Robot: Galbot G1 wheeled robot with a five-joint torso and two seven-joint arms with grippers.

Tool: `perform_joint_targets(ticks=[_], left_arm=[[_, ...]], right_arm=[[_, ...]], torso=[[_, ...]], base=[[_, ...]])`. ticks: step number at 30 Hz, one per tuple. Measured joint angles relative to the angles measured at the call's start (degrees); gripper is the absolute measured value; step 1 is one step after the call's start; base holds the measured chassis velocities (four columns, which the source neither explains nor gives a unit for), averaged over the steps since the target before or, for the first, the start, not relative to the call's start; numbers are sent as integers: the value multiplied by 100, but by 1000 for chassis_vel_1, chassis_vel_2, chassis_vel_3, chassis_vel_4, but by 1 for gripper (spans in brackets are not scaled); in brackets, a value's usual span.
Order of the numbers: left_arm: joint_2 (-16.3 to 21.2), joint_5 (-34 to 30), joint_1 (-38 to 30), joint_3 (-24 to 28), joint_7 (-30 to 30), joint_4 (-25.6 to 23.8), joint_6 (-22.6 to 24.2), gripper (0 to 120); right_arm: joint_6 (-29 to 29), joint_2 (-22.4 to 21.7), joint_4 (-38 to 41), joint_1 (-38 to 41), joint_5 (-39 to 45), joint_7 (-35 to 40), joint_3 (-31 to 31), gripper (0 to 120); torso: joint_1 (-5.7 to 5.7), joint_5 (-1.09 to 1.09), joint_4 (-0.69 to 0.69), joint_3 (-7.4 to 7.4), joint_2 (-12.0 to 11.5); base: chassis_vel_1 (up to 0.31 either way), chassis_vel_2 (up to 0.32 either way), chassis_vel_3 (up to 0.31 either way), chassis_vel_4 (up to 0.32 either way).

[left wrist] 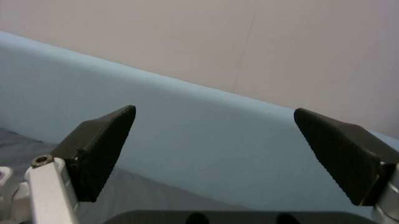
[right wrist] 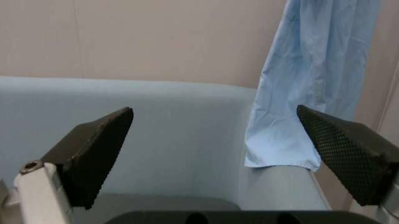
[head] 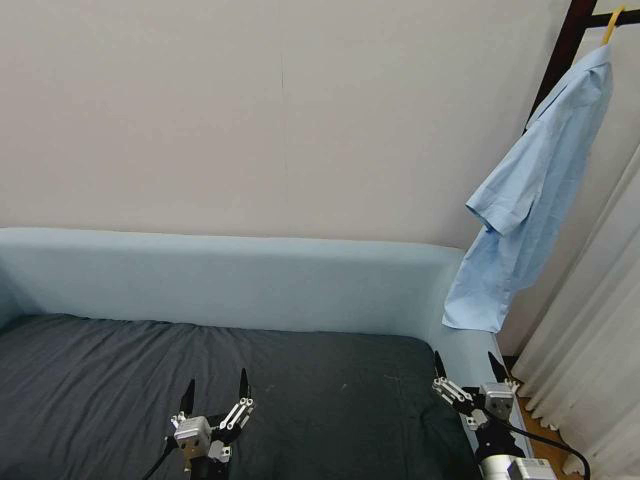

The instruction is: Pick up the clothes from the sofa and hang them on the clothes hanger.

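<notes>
A light blue short-sleeved shirt [head: 530,200] hangs on a yellow hanger [head: 611,22] from a dark stand [head: 558,60] at the upper right, its hem [right wrist: 281,149] reaching down to the sofa's right arm. The sofa [head: 230,280] has a pale blue backrest and a dark grey seat [head: 300,390] with no clothes lying on it. My left gripper [head: 214,394] is open, low over the seat's front. My right gripper [head: 468,368] is open too, above the seat's right end, with nothing between its fingers [right wrist: 93,149].
A plain beige wall [head: 280,110] rises behind the sofa. White curtains [head: 595,330] hang at the far right beside the stand. A strip of wooden floor [head: 545,418] shows by the sofa's right arm.
</notes>
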Motion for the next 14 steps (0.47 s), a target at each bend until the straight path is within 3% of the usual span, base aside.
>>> perform_joint_targets(ticks=[14], left_arm=[[3,-5,1,0,3,0,0,100]], right_arm=[[0,-1,-3,5,7,0,-3,100]], torso=[[0,0,0,0,0]], base=[[0,0,0,0]])
